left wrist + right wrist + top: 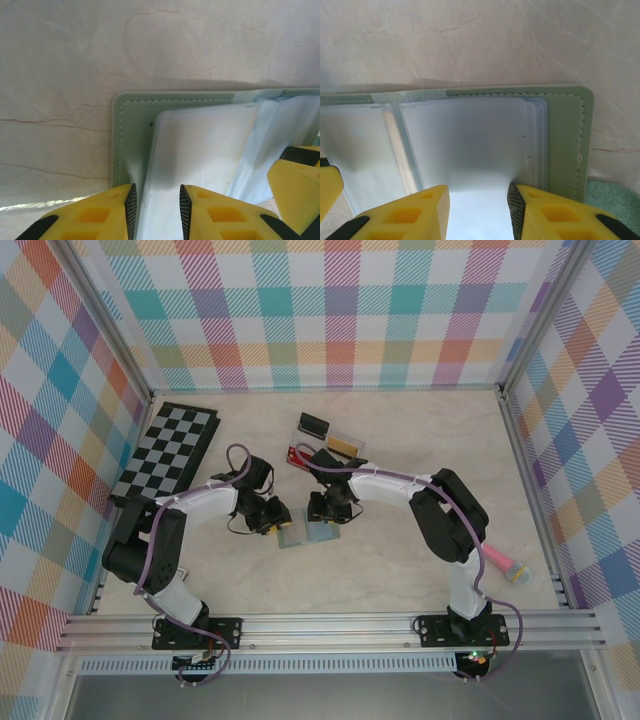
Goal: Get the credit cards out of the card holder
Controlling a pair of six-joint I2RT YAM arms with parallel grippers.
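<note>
The card holder (308,534) lies open and flat between both tools; the left gripper (157,210) stands half-spread, clasping nothing, its tips straddling a clear sleeve (200,145) just ahead; the right gripper (479,210) stands likewise over the opposite half. Best: one pins its side down; the other leafs the sleeves gently, closing only on a card's edge, never the film.

Chessboard (168,452) L, pink tool (500,562) R
</note>
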